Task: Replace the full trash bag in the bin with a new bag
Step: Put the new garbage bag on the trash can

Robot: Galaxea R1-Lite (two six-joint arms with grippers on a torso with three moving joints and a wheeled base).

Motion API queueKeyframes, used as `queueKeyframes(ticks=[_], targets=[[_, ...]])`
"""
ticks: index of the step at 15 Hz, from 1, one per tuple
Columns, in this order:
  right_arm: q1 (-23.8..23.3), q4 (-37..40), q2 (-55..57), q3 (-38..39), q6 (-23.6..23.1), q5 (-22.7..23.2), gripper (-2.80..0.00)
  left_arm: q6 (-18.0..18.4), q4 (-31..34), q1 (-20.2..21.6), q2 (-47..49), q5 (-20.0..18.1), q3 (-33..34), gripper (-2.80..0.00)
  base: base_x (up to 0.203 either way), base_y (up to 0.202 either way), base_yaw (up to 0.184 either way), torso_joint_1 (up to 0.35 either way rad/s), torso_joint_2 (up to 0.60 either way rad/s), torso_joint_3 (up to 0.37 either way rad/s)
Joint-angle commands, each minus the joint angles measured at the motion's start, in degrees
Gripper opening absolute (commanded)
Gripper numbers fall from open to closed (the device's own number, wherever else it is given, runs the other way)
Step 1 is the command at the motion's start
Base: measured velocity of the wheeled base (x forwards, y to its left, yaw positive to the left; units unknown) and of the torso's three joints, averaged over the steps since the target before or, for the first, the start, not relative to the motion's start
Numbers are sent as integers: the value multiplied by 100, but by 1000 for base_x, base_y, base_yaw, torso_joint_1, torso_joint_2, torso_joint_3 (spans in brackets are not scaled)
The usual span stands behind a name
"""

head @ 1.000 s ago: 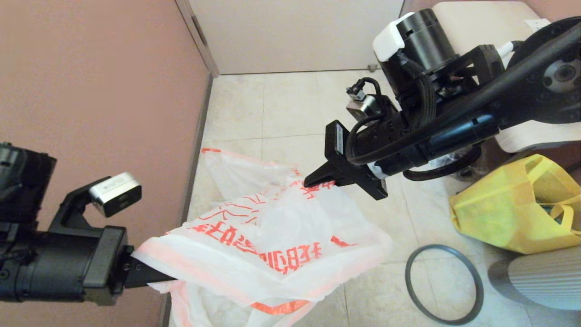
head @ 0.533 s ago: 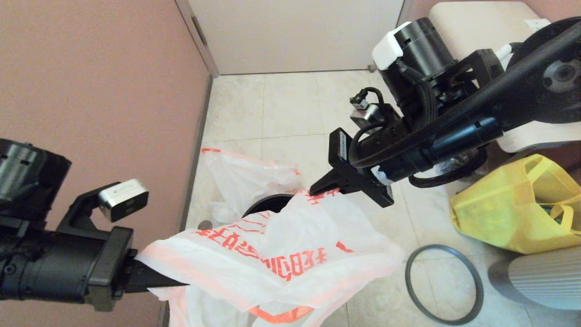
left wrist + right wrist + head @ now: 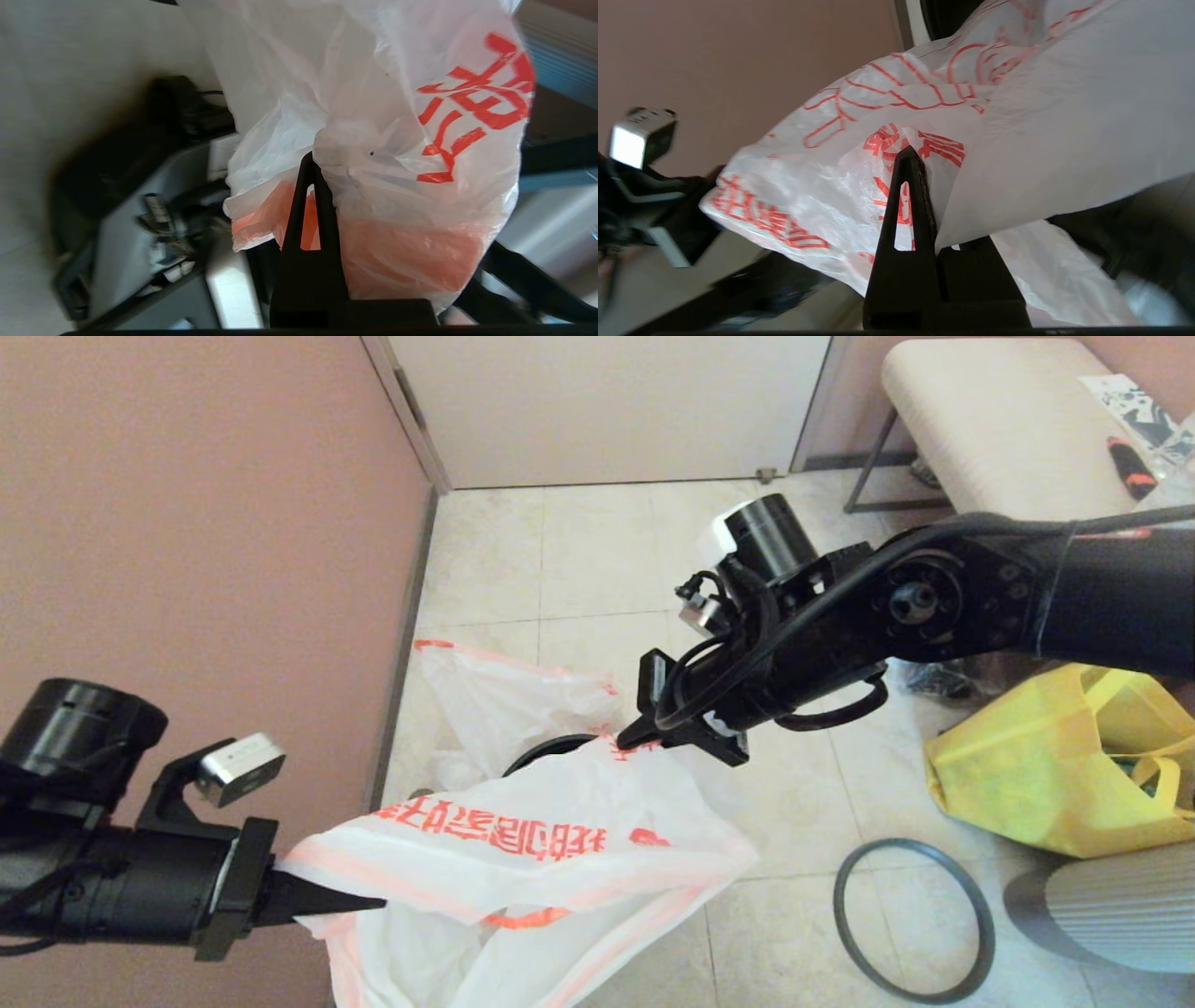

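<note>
The new bag [image 3: 523, 859], white with big red characters, hangs stretched between both grippers above the floor. My left gripper [image 3: 378, 902] is shut on its near orange edge; in the left wrist view the gripper [image 3: 310, 161] pinches the bag's [image 3: 420, 116] plastic. My right gripper [image 3: 624, 743] is shut on the far edge, and the right wrist view shows that gripper [image 3: 909, 154] clamping the bag's [image 3: 1041, 116] printed film. Under the bag only a dark arc of the bin [image 3: 546, 751] shows. The full trash bag [image 3: 485, 700] lies behind it by the wall.
The bin's grey hoop [image 3: 910, 919] lies on the tiles at the right. A yellow fabric tote [image 3: 1055, 765] sits beyond it, with a ribbed grey object [image 3: 1111, 915] nearer. A beige stool [image 3: 990, 420] stands at the back right. A pink wall [image 3: 187, 523] runs along the left.
My right arm has dropped and swung left, bringing the bag's far edge down toward the bin. The bag has sunk lower, and the bin's rim has come into view.
</note>
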Motion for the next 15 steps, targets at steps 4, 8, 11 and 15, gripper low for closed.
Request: queueKeyframes(ticks=[4, 8, 11, 15], targets=[[282, -377, 379, 32, -226, -682, 0, 485, -5, 394, 227, -73, 348, -280, 0, 0, 0, 0, 0, 0], [223, 887, -368, 66, -221, -735, 0, 476, -80, 493, 314, -219, 340, -280, 0, 0, 0, 0, 0, 0], [-400, 1951, -788, 109, -232, -846, 0, 470, -88, 496, 320, -233, 328, -280, 0, 0, 0, 0, 0, 0], [-1442, 1756, -546, 568, -482, -821, -280, 467, -88, 502, 299, -234, 322, -280, 0, 0, 0, 0, 0, 0]])
